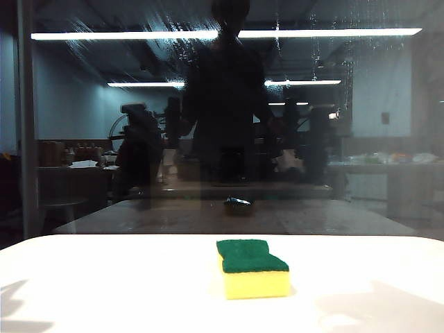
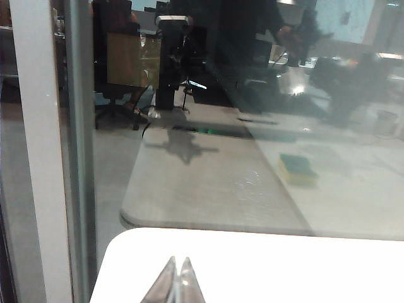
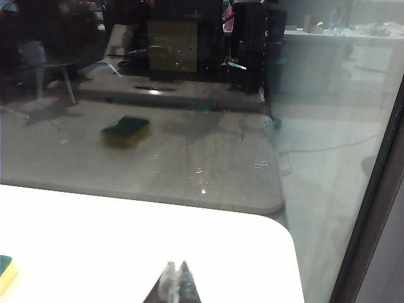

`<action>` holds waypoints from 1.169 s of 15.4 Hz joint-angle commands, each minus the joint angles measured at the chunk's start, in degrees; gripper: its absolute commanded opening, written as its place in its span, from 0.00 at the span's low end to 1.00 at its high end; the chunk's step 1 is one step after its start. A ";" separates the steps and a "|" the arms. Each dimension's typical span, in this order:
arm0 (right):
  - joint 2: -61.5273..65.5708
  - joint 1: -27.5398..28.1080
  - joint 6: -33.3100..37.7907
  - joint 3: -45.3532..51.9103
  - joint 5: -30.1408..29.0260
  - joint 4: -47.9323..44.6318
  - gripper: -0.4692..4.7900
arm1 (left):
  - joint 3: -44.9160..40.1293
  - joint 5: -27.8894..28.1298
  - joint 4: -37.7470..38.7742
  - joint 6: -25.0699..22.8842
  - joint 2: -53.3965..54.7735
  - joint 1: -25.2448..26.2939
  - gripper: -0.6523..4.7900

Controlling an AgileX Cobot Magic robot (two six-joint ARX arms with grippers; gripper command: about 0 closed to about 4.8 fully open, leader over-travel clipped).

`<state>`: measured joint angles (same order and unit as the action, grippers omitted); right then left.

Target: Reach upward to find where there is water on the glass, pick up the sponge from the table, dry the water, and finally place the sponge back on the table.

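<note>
The sponge [image 1: 252, 268], yellow foam with a dark green top, lies on the white table [image 1: 104, 291] near its far edge, in front of the glass [image 1: 388, 139]. Whitish streaks of water [image 1: 163, 38] smear the upper part of the pane in the exterior view. Neither arm shows in that view. My left gripper [image 2: 178, 260] is shut and empty, high over the table's left far corner. My right gripper [image 3: 176, 264] is shut and empty over the right far corner; a sliver of the sponge [image 3: 6, 273] shows at that view's edge. Mirror images of the sponge appear in the pane.
A grey vertical frame bar [image 1: 26, 125] runs down the pane at the left; a dark frame [image 3: 372, 214] borders it at the right. The pane mirrors ceiling strip lights [image 1: 125, 35], a dark figure [image 1: 229, 104] and a brown table [image 1: 229, 215].
</note>
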<state>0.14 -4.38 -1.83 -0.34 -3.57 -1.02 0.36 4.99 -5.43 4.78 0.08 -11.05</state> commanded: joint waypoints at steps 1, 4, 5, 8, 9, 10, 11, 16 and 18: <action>-0.02 0.04 -0.13 0.24 0.26 -0.96 0.08 | 0.22 -0.26 -1.05 0.15 0.04 0.02 0.11; -0.02 0.04 -0.13 0.24 0.26 -0.94 0.08 | 0.22 -0.28 -0.81 0.15 0.04 0.02 0.11; -0.02 0.04 -0.13 0.24 0.26 -0.94 0.08 | 0.22 -0.28 -0.66 0.17 0.04 0.02 0.11; -0.02 0.04 -0.11 0.24 0.26 -1.01 0.08 | 0.26 -0.31 -0.83 0.17 0.04 0.02 0.11; -0.02 0.04 0.48 0.22 0.24 -1.79 0.08 | 0.55 -1.53 -1.57 0.17 0.04 0.02 0.11; -0.02 0.02 1.53 -0.07 0.22 -2.86 0.08 | 1.57 -3.54 -1.51 0.17 0.04 0.02 0.11; -0.02 0.02 2.62 -0.52 0.24 -3.65 0.08 | 2.62 -5.18 -1.49 0.17 0.04 0.02 0.11; -0.02 0.02 3.78 -10.10 1.44 -2.40 0.08 | 14.05 -5.66 2.36 0.15 0.24 0.02 0.11; 0.17 0.04 3.80 -15.37 5.07 0.79 0.08 | 18.91 -5.64 3.39 -0.11 2.14 0.02 0.11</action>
<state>0.19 -4.38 1.83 -13.80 -0.84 -0.91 17.67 -0.45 -2.28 4.78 1.28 -11.05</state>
